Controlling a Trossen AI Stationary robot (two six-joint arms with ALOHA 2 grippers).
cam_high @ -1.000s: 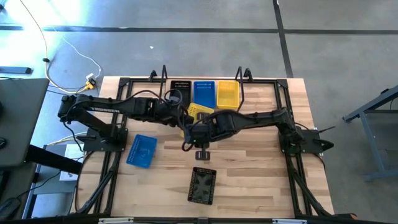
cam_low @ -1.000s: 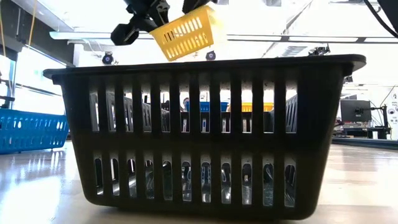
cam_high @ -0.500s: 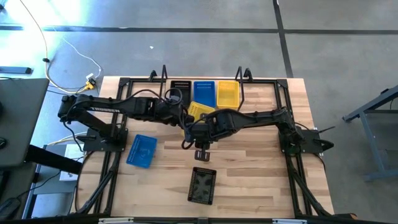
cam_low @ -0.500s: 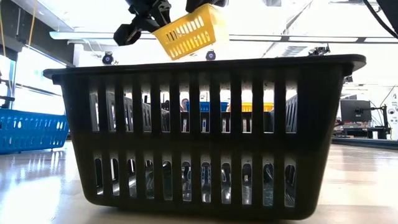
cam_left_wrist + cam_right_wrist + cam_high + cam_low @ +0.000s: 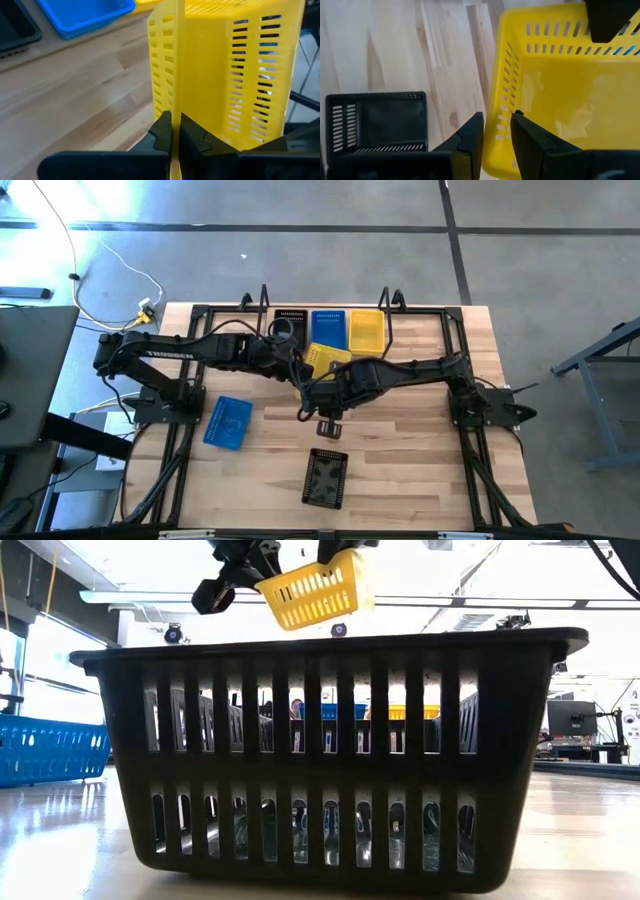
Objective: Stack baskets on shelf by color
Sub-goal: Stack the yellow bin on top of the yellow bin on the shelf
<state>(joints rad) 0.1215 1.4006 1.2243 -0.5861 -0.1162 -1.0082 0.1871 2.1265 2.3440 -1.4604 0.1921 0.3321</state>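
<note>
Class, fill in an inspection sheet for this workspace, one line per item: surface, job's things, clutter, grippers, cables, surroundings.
Surface: wooden table.
Job's things: yellow basket held aloft; shelf holds black, blue and yellow stacks; blue basket and black basket lie on the table.
Clutter: nothing seen.
Grippers: left gripper shut on the yellow basket's rim; right gripper part open around its wall.
Cables: white and yellow cables on the floor.
Surroundings: grey floor, monitor.

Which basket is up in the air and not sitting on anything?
The yellow basket in the middle, held by the left claw. Every other basket sits on the table or shelf.
</note>
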